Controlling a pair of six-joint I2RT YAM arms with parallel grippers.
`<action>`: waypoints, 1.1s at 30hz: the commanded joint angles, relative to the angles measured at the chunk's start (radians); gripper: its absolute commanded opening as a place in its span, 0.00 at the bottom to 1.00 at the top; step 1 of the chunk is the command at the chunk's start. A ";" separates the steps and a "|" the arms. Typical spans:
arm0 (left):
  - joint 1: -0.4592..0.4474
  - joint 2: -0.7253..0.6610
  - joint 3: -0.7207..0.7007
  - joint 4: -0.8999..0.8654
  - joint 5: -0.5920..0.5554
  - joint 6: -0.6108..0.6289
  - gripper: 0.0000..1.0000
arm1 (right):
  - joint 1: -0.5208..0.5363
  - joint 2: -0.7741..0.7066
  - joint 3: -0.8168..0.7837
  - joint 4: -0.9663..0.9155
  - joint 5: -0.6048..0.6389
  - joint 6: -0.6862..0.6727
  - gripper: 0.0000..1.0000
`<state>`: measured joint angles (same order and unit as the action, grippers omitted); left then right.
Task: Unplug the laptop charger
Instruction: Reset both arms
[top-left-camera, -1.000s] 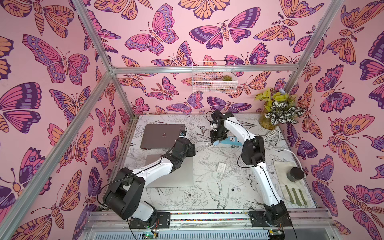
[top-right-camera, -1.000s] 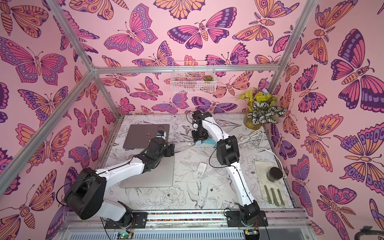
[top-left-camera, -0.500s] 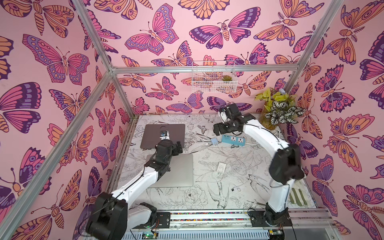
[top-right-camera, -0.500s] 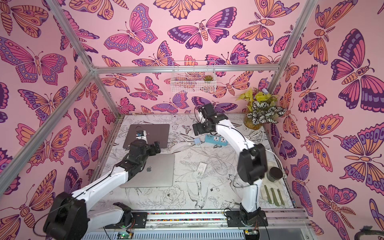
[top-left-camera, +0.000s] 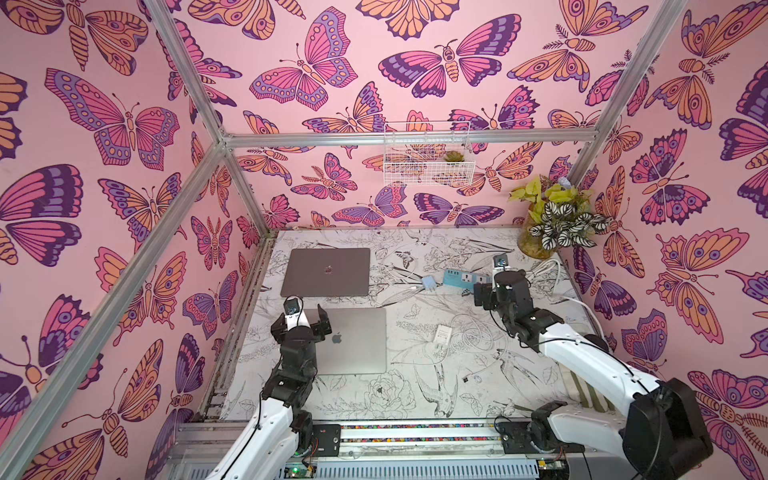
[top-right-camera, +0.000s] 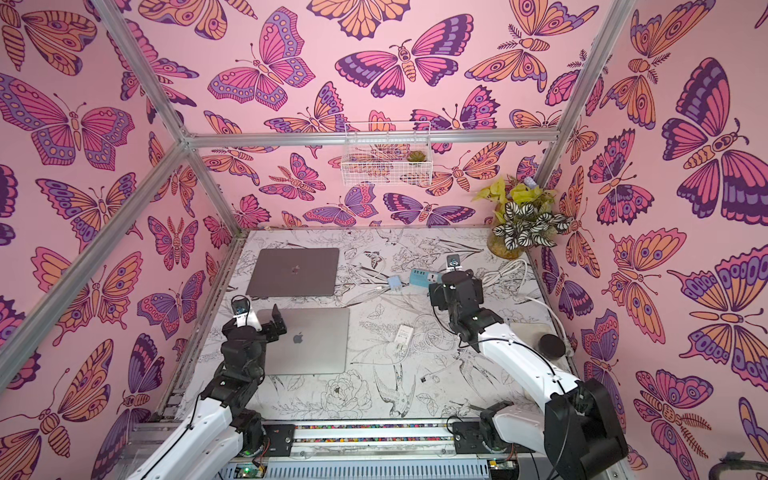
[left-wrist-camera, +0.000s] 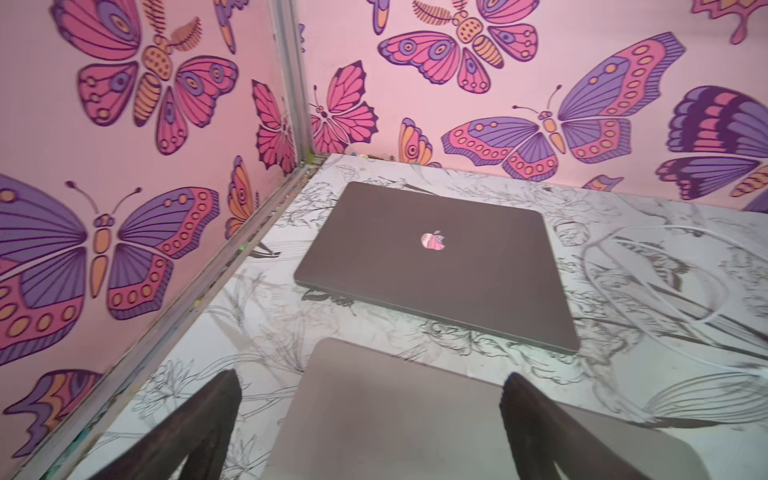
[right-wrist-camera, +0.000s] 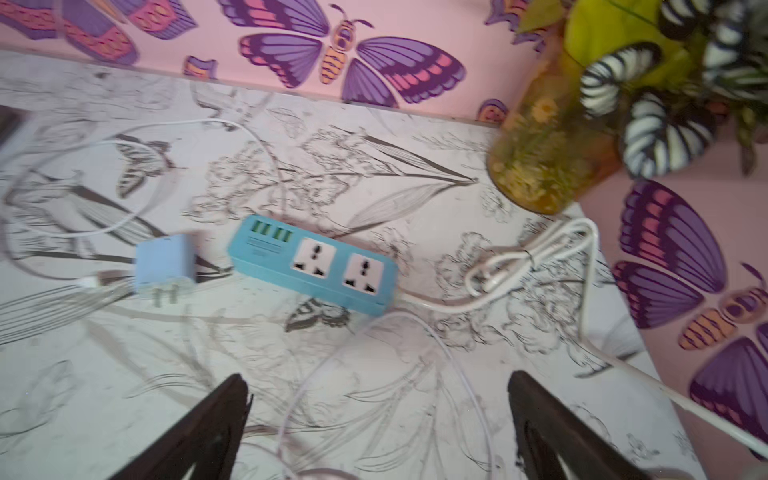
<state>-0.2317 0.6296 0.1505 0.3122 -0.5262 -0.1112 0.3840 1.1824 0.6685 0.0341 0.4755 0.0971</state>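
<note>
Back from the middle came my right fingers (right-wrist-camera: 208, 428), wide open and empty, and my left fingers (left-wrist-camera: 199, 428) the same. The blue charger (right-wrist-camera: 164, 268) lay on the worktop (right-wrist-camera: 124, 374) ahead of my right fingers, just past the end of the power strip (right-wrist-camera: 311, 266), pins out. The strip lay crosswise. Room all round.

Left arm (top-left-camera: 296, 353), right arm (top-left-camera: 582, 353): jaws apart

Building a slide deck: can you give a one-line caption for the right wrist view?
Blue charger lies unplugged on the table beside the power strip, with the right gripper open.
</note>
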 joint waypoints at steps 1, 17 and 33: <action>0.056 0.025 -0.090 0.200 -0.011 0.112 1.00 | -0.059 -0.026 -0.067 0.228 0.103 -0.016 0.99; 0.221 0.787 0.045 0.751 0.301 0.057 1.00 | -0.201 0.205 -0.135 0.481 -0.086 -0.141 0.99; 0.258 0.918 0.209 0.616 0.473 0.098 1.00 | -0.399 0.324 -0.286 0.813 -0.466 -0.050 0.99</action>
<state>0.0204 1.5379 0.3817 1.0054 -0.0681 -0.0082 -0.0223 1.4803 0.4587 0.7589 0.1242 0.0189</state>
